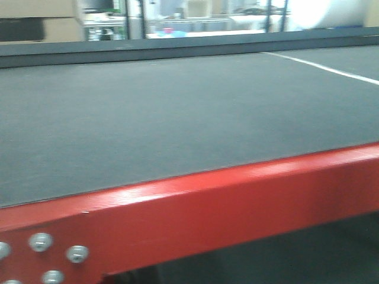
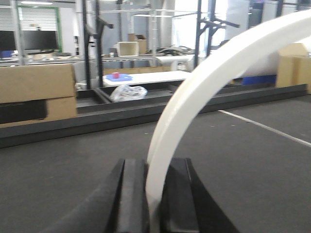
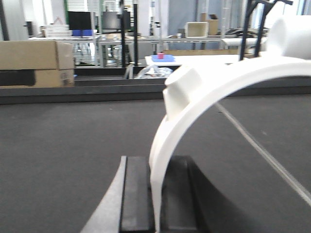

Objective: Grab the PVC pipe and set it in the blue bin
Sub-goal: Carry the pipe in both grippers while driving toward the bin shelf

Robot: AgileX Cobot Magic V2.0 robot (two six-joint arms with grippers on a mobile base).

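Front-facing view: a dark grey tabletop [image 1: 177, 118] fills the picture. A red metal frame [image 1: 237, 207] with silver bolts [image 1: 40, 241] runs along its near edge. A thin white line [image 1: 325, 68] crosses the far right corner. The picture is blurred.

Left wrist view: the left end effector [image 2: 154, 194] sits low in the centre, above the tabletop. Its two black fingers [image 2: 131, 194] are clenched on the PVC pipe [image 2: 204, 87]. The slim white pipe rises from between them and arcs up toward the right edge. Cardboard boxes [image 2: 36, 82] stand beyond the far edge.

Right wrist view: the right end effector [image 3: 156, 194] is likewise clamped on a white arc [image 3: 218, 80]. This arc is broader and carries a blocky lump [image 3: 182, 90]; it curves up and off to the right. It may be another part of the same pipe, but that cannot be told from here.
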